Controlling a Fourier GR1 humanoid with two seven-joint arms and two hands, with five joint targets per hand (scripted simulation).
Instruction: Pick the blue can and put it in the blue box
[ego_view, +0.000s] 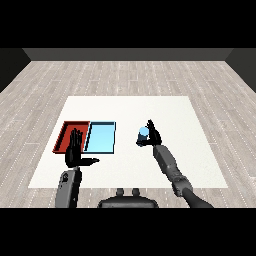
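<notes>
Blue can (143, 135) is beside the open right robot hand (151, 136), whose fingers are not yet closed round it, right of the light blue tray (101, 137) and apart from it; whether it is lifted off the white desk (170, 115) cannot be told. The red tray (66, 131) lies touching the blue tray's left side. The left robot hand (76, 151) stands in front of the trays with fingers straight and thumb spread, holding nothing

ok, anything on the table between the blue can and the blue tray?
Nothing. In the head view, only bare white table lies between the blue can, beside the open right hand, and the blue tray.
</notes>
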